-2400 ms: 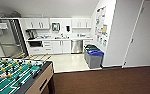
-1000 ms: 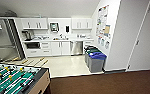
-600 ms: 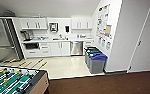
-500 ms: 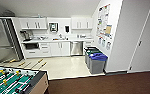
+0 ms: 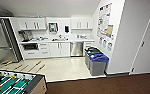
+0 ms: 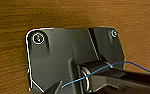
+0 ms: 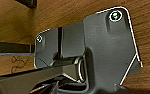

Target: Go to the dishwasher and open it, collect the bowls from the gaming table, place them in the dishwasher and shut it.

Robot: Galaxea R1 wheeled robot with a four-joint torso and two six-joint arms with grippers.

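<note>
A broad stretch of pale floor (image 5: 63, 68) lies open up to the dishwasher (image 5: 76, 49). Three bins (image 5: 96, 61) crowd its right side; the foosball table (image 5: 14, 83) blocks the near left.

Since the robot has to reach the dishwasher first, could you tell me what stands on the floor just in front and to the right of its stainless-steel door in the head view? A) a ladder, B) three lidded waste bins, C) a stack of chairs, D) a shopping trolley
B: three grey bins with dark and blue lids stand against the wall, right of the closed dishwasher.
</note>
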